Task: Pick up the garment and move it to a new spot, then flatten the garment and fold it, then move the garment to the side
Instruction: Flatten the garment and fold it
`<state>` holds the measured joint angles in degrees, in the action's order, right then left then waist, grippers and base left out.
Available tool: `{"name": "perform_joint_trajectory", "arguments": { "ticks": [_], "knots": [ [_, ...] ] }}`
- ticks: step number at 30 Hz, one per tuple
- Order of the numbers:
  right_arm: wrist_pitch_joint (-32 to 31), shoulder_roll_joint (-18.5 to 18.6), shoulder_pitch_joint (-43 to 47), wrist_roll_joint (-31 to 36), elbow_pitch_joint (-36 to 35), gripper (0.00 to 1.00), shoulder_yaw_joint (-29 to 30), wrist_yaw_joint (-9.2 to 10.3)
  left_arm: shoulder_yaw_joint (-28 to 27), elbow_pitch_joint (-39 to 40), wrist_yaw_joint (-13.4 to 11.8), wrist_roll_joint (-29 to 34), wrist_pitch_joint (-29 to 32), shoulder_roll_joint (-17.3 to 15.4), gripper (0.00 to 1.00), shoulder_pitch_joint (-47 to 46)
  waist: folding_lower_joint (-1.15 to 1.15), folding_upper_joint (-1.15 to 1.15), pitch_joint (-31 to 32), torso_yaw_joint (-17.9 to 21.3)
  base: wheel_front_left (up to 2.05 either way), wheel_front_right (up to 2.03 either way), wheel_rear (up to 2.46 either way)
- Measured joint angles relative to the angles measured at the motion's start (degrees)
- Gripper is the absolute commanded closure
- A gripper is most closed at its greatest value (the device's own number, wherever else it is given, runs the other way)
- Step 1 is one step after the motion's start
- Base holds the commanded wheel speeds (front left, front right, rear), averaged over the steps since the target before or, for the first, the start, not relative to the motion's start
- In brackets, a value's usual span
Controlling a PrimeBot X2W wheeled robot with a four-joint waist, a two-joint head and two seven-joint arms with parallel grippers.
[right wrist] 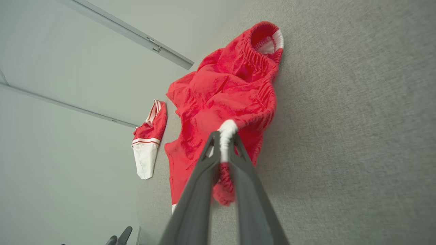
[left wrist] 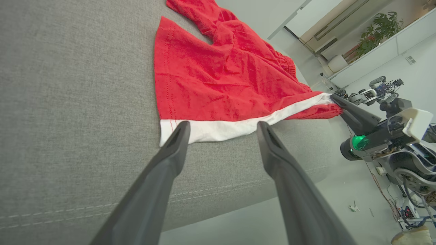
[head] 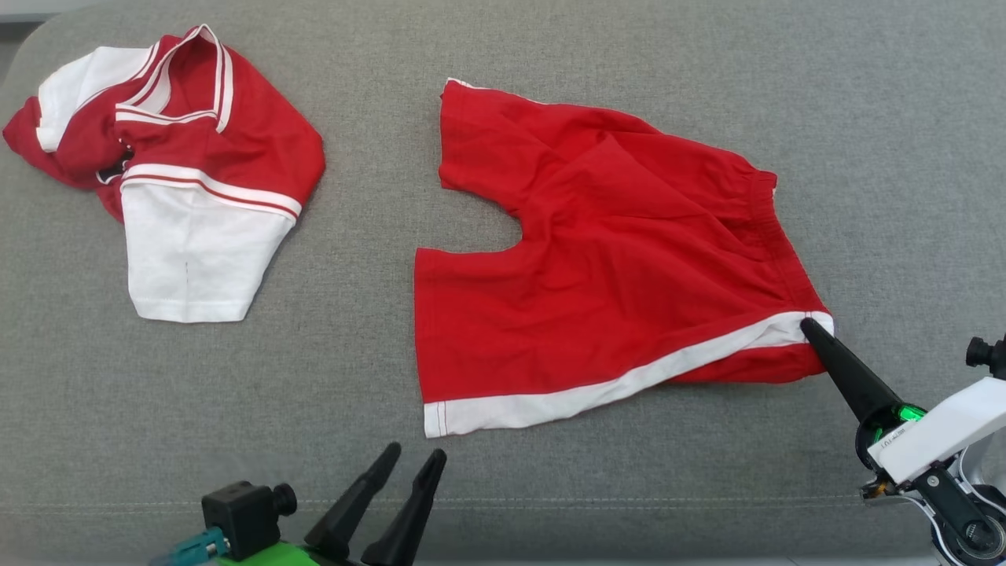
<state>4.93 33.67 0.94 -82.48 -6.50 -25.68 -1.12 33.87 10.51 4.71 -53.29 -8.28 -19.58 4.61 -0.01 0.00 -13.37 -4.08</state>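
The garment, a pair of red shorts (head: 613,259) with a white side stripe, lies spread on the grey couch seat with its waistband to the right. My right gripper (head: 809,324) is shut on the white-striped waistband corner, and the right wrist view shows the cloth pinched between its fingers (right wrist: 224,136). It also appears in the left wrist view as the right gripper (left wrist: 335,98) at the shorts' corner. My left gripper (head: 415,456) stands open just short of the white hem (left wrist: 211,131), holding nothing; its fingers (left wrist: 177,139) are spread wide.
A second garment, a crumpled red and white shirt (head: 181,173), lies at the far left of the couch (head: 864,94). The couch's front seam and edge (head: 550,503) run just behind my grippers. A floor with another robot (left wrist: 378,90) lies beyond the couch.
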Motion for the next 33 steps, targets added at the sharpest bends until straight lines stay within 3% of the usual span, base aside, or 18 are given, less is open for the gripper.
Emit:
{"name": "perform_joint_trajectory", "arguments": {
  "ticks": [1, 2, 7, 15, 20, 26, 33],
  "knots": [
    [-0.3, 0.6, 0.2, 0.8, -0.2, 0.16, -0.4, 0.31, 0.0, -0.5, 0.1, -1.2, 0.3, 0.5, 0.00, 0.5, 0.00, 0.00, -0.1, 0.0, 0.00, 0.00, 0.00],
    [-0.5, 1.1, 0.5, 1.5, -0.3, 0.00, -0.6, 0.46, 0.4, -1.2, 0.1, -2.6, 1.1, 0.9, 0.00, 0.9, 0.00, 0.00, -0.3, 0.0, 0.00, 0.00, 0.00],
    [-1.5, 3.3, 2.2, 3.2, -1.1, 0.00, -2.0, 1.56, -0.6, -4.2, 0.3, -8.9, 2.2, 3.8, 0.00, 2.1, 0.00, 0.00, -0.7, 0.0, 0.00, 0.00, 0.00],
    [-1.5, 3.9, 3.0, 3.8, -2.6, 0.00, -1.8, 3.04, -4.1, -7.3, 0.3, -19.4, 2.2, 10.1, 0.00, 1.8, 0.00, 0.00, -1.2, 0.2, 0.00, 0.00, 0.00],
    [-1.5, 3.9, 3.2, 3.8, -3.7, 0.00, -1.8, 3.38, -4.5, -10.5, 0.3, -21.6, 3.4, 10.7, 0.00, 0.6, 0.00, 0.00, -1.4, 0.4, 0.00, 0.00, 0.00],
    [-1.5, 4.2, 3.2, 4.1, -4.9, 0.00, -1.7, 3.83, -5.4, -13.8, 0.4, -28.3, 5.8, 14.0, 0.00, -1.4, 0.00, 0.00, -2.2, 0.7, 0.00, 0.00, 0.00],
    [-1.5, 4.4, 3.2, 4.5, -5.9, 0.00, -1.6, 4.68, -7.1, -17.6, 0.4, -28.8, 6.8, 13.4, 0.00, -4.0, 0.00, 0.00, -2.8, 1.2, 0.00, 0.00, 0.00]
  ]
}}
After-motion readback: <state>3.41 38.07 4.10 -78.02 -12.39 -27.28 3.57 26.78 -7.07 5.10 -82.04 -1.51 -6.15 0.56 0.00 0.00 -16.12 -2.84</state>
